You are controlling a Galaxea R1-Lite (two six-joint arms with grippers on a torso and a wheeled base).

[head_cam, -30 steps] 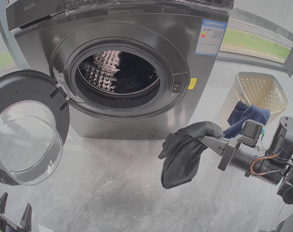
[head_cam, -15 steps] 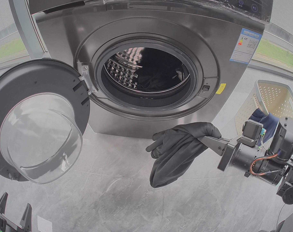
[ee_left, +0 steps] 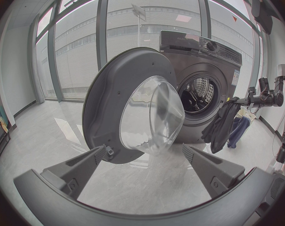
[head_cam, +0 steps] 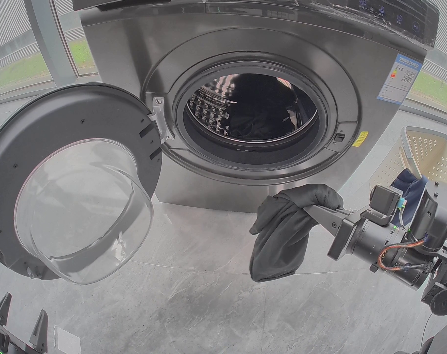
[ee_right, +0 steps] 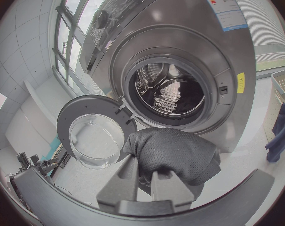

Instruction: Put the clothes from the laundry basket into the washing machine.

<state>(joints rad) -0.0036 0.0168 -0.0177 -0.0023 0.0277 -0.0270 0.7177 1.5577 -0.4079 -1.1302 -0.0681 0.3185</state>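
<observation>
R jaws grip garment (head_cam: 280, 237), near drum rim (head_cam: 253, 157) (apart)

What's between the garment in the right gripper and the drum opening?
Nothing. Head view shows only air and the washer's front rim between the dark grey garment and the drum opening; the open door sits off left.

Bright window daylight, fisheye-warped edges
</observation>
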